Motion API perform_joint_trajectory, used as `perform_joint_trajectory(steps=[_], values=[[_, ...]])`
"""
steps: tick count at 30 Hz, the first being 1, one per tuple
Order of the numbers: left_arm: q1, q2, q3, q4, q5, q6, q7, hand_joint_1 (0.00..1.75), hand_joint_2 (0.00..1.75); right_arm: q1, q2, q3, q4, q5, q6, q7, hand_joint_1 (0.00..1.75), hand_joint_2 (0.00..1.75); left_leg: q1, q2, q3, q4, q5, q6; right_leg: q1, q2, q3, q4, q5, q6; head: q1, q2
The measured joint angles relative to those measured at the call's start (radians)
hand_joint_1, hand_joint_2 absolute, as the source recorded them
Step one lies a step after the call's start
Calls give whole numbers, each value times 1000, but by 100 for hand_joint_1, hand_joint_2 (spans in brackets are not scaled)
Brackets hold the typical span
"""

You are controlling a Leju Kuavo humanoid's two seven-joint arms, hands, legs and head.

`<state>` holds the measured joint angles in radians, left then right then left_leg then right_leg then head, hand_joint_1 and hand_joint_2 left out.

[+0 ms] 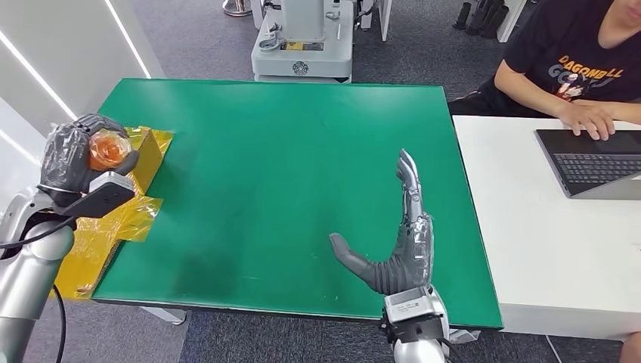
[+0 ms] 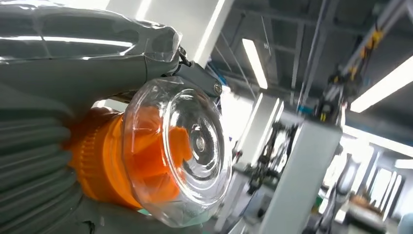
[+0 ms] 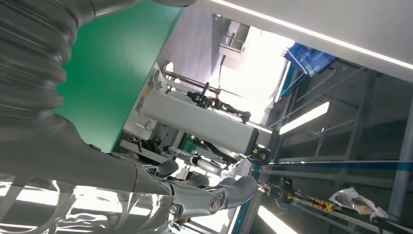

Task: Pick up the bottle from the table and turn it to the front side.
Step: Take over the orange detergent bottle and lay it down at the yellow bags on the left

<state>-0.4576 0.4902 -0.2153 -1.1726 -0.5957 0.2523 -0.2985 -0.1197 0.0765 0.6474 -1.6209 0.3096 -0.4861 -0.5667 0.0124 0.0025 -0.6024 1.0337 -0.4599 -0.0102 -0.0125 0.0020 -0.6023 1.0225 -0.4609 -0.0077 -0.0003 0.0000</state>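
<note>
Bottle (image 1: pixel 108 150): clear and orange, gripped in left robot hand (image 1: pixel 75 159), lifted off the green surface (image 1: pixel 280 151) at far left (clear end toward wrist cam, prob. mid-turn). Right robot hand (image 1: pixel 397 242): empty, fingers extended, near right edge.

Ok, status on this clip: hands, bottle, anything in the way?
Left hand grips bottle, lifted at the table's left edge. Right hand open over green table. Nothing blocking.
</note>
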Motion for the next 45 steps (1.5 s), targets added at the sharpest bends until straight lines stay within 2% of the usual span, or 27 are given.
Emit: perform_joint_trajectory(steps=[5, 10, 16, 21, 29, 37, 41, 45], values=[[-21, 6, -62, 94, -53, -44, -12, 175, 175, 7, -2, 0, -13, -23, -2, -14, 0, 175, 0, 1, 0, 0, 0, 0, 0, 1, 0, 0, 0, 0, 0, 0], [-83, 10, -148, 251, -143, -121, -39, 175, 175, 15, -2, 0, -15, -39, -4, -33, 0, 175, 0, 1, 0, 0, 0, 0, 0, 1, -1, 0, 0, 0, 0, 0], [-168, -12, -231, 446, -206, -160, -39, 175, 175, 17, -2, 0, -29, -36, -20, -30, 0, 175, 0, 1, 0, 0, 0, 0, 0, 1, -1, 0, 0, 0, 0, 0], [-204, -25, -266, 568, -231, -185, -69, 175, 175, 17, -3, 0, -49, -8, -28, -6, 0, 175, 0, 2, 0, 0, 0, 0, 0, 2, -1, 0, 0, 0, 0, 0], [-208, -13, -334, 693, -333, -201, -51, 175, 175, 16, -3, 0, -48, -17, -12, 1, 0, 175, 0, 2, 0, -1, 0, 0, 0, 2, -1, 1, 0, -1, 0, 0], [-203, 9, -360, 728, -366, -203, -48, 175, 175, 14, -2, 0, -40, -28, -2, -2, 0, 175, 0, 2, 0, -1, 0, 0, 0, 2, -1, 1, 0, -1, 0, 0], [-182, 19, -370, 746, -368, -132, -21, 0, 175, 6, 2, 1, -27, -40, 11, -3, 0, 175, 0, 1, 0, -1, 0, 0, 0, 1, 0, 1, 0, -1, 0, 0], [-173, 14, -368, 746, -372, -72, -9, 0, 175, 2, 5, 2, -23, -41, 21, -1, 0, 175, 0, 1, 0, -1, 0, 0, 0, 1, 0, 1, 0, -1, 0, 0]])
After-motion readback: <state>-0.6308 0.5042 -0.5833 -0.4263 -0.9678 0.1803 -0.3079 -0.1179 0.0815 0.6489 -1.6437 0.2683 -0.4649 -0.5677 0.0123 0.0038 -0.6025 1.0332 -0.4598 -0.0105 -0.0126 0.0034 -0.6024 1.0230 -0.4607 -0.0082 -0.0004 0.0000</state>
